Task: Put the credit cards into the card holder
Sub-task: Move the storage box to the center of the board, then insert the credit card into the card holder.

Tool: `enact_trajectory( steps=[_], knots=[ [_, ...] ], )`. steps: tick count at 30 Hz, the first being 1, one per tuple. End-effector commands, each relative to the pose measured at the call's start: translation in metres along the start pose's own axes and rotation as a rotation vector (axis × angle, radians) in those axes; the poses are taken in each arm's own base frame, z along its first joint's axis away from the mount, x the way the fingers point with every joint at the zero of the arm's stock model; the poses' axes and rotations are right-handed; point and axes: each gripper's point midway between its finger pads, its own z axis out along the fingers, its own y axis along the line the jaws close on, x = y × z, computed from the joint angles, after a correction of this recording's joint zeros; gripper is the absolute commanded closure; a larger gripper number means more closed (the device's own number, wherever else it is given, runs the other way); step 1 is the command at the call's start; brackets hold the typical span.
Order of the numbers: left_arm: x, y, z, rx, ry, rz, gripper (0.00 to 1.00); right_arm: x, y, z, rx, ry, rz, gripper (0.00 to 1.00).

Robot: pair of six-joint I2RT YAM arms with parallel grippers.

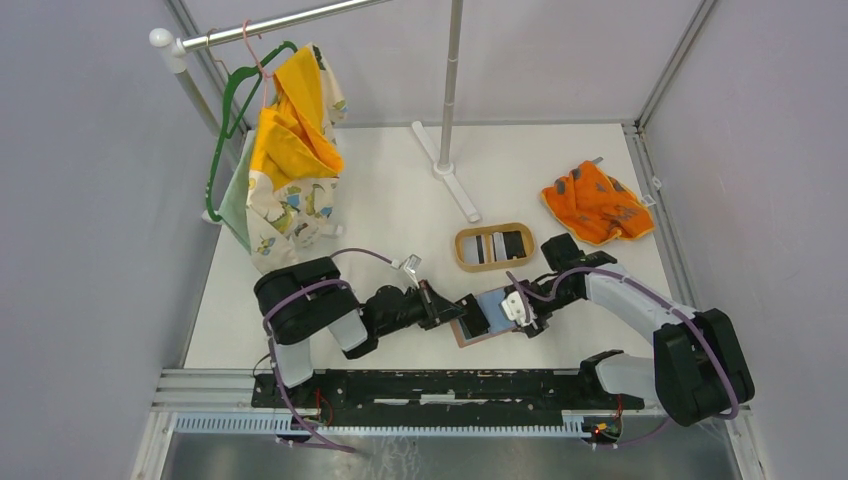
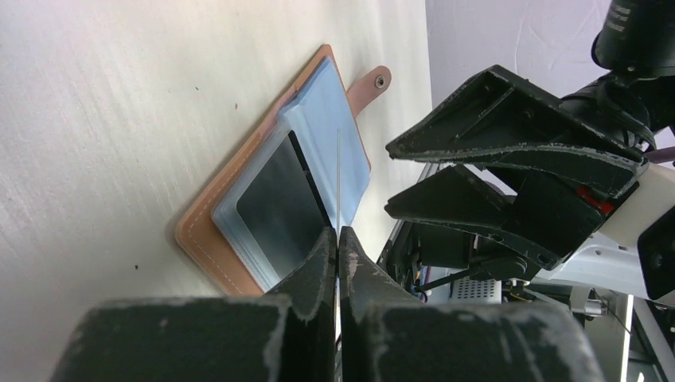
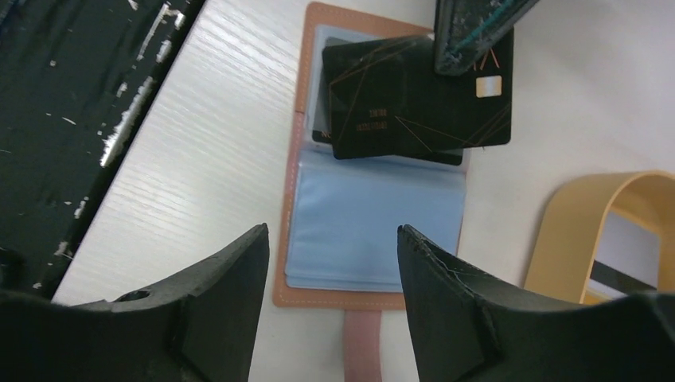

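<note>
The card holder (image 1: 492, 308) lies open on the table between my two grippers, blue-grey pockets up, strap tab toward the right arm. My left gripper (image 1: 455, 312) is shut on a black credit card (image 3: 414, 111), held over the holder's far half in the right wrist view. In the left wrist view that card shows edge-on (image 2: 338, 175) between the shut fingertips of the left gripper (image 2: 337, 232). A dark card (image 2: 275, 203) sits in a pocket of the holder (image 2: 207, 239). My right gripper (image 3: 333, 239) is open and empty just above the holder's near edge (image 3: 358, 298).
An oval light-wood tray (image 1: 462, 262) behind the holder holds more cards (image 1: 497, 246). An orange patterned cloth (image 1: 597, 203) lies at the back right. A rack with hung garments (image 1: 290, 150) stands at the back left, and a pole base (image 1: 447, 165) at the back middle.
</note>
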Motion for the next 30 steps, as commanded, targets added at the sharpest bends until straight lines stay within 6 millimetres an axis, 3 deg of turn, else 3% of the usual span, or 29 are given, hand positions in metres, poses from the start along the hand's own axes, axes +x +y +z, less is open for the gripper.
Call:
enact_trajectory(
  steps=[1,20,30],
  knots=[
    [-0.012,-0.028,0.009,0.112,-0.053,-0.050,0.98,0.017,-0.016,-0.005,0.059,0.101,0.036,0.35],
    [-0.004,-0.010,0.011,0.068,-0.078,-0.133,0.98,0.043,-0.007,-0.001,0.018,0.212,0.096,0.39],
    [-0.001,0.002,0.012,0.004,-0.085,-0.150,0.98,0.046,-0.006,0.001,0.013,0.225,0.105,0.40]
  ],
)
